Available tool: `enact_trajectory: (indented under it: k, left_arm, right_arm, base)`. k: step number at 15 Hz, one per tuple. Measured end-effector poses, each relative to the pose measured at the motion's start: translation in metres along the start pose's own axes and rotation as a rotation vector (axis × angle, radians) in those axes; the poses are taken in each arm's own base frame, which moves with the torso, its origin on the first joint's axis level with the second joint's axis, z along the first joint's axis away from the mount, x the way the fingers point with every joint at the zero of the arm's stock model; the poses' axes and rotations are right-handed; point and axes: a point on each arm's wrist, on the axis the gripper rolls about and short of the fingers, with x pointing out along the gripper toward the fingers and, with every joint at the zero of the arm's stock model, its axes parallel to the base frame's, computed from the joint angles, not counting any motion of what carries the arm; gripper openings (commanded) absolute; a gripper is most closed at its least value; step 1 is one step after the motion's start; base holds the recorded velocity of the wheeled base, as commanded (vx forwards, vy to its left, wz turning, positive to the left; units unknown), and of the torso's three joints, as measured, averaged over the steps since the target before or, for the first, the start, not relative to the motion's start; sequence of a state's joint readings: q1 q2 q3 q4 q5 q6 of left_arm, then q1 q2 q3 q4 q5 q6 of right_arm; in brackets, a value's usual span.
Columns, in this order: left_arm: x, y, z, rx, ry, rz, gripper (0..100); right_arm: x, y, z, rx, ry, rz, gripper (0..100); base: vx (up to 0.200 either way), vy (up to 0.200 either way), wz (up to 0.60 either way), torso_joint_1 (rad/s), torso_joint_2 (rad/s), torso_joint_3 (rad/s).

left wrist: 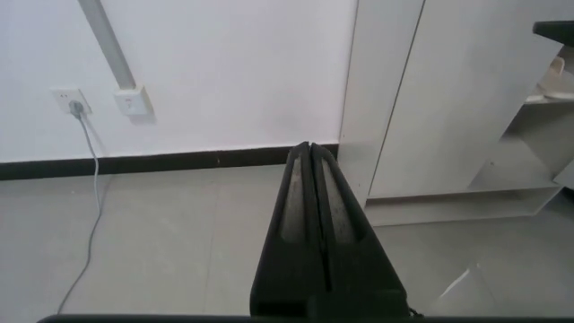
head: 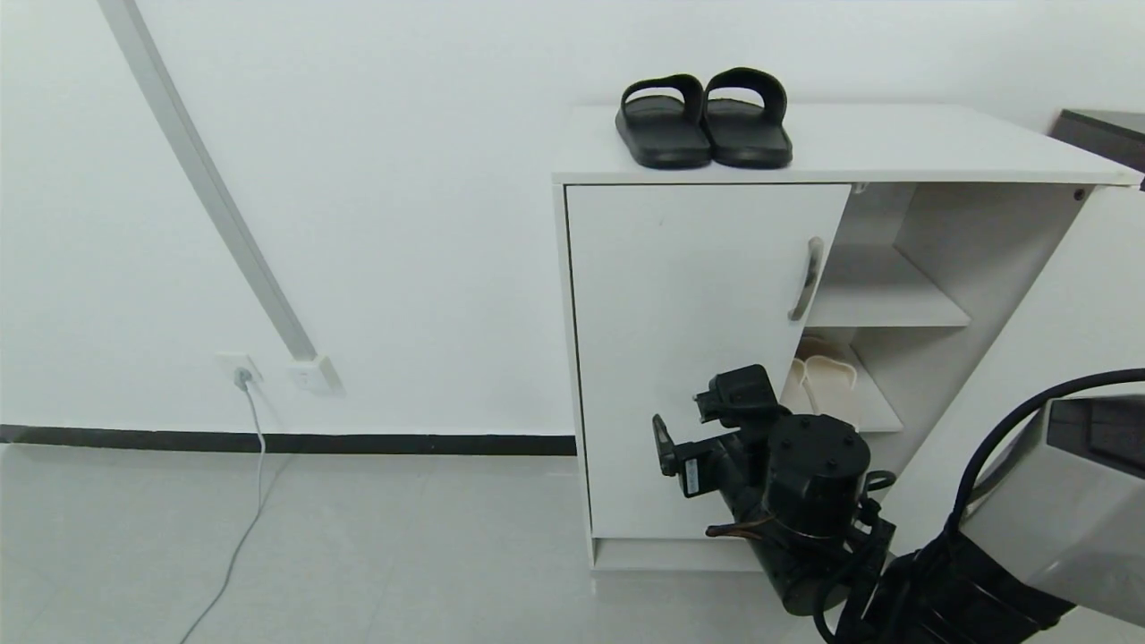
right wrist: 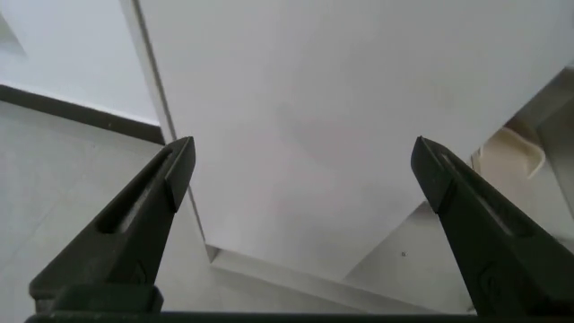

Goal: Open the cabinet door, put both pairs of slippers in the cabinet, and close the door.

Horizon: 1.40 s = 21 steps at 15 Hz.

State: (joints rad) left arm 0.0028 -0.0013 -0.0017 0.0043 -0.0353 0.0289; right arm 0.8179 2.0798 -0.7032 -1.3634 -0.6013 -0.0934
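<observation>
A white cabinet [head: 903, 139] stands against the wall. Its left door [head: 689, 340] is closed, with a metal handle [head: 808, 279]. Its right door [head: 1038, 349] is swung wide open. A pair of black slippers [head: 704, 121] sits on the cabinet top. A cream pair [head: 818, 376] lies on the lower shelf inside, and its cream slippers [right wrist: 513, 148] show past the door's edge. My right gripper [head: 680, 438] is low before the closed door, and this right gripper [right wrist: 300, 148] is open and empty. My left gripper [left wrist: 309, 152] is shut and empty, low over the floor left of the cabinet.
A wall socket [head: 240, 371] with a grey cable [head: 255, 474] running down to the floor sits left of the cabinet, below a slanted conduit [head: 206, 179]. Bare tiled floor [head: 358, 555] lies to the left. A dark piece of furniture [head: 1105, 134] stands beyond the cabinet's right side.
</observation>
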Motion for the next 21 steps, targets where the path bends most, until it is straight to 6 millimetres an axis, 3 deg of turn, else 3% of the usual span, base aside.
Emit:
enact_trajectory:
  k: [11,21]
  left_arm:
    - [0.0000,0.0000,0.0000,0.000,0.000,0.000,0]
    - [0.0000,0.0000,0.0000,0.001,0.000,0.000,0]
  right_arm:
    - [-0.0007,-0.0003,-0.0001,-0.006,0.003,0.001,100]
    - [-0.0006,-0.0005,-0.0002,-0.008,0.003,0.000,100]
  base:
    - [0.000,0.000,0.00,0.174,-0.49,-0.315]
    - [0.000,0.000,0.00,0.245,-0.56,-0.324]
